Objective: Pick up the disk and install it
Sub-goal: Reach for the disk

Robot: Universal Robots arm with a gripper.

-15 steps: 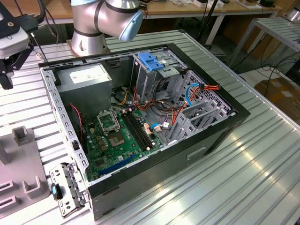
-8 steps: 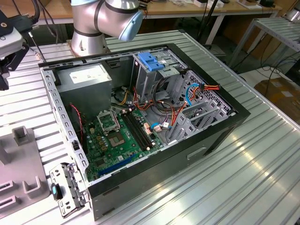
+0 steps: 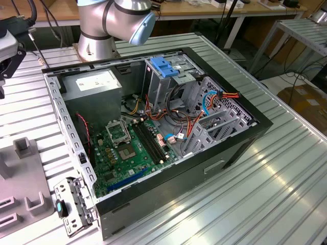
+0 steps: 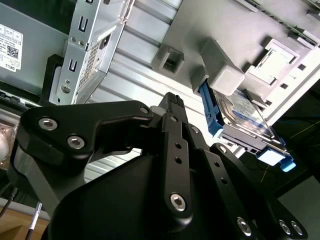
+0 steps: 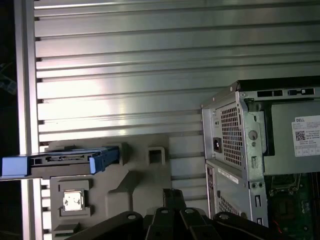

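Observation:
The disk (image 4: 247,117) is a silver drive with a blue and white label and blue side rails. It stands on edge in a slot of a grey holder (image 4: 220,75) on the table. In the first wrist view the disk (image 5: 60,161) is seen edge on, sticking out of that holder (image 5: 125,175). My gripper (image 4: 172,100) is black and its fingertips sit together with nothing between them. It hovers above the holder, a short way from the disk and not touching it; its tip also shows in the first wrist view (image 5: 170,194).
An open computer case (image 3: 153,127) lies on the ribbed metal table (image 3: 276,194), with a green motherboard (image 3: 127,148), a grey power supply (image 3: 94,84) and a metal drive cage topped by a blue bracket (image 3: 166,66). The grey holder (image 3: 25,173) sits at the exterior view's left.

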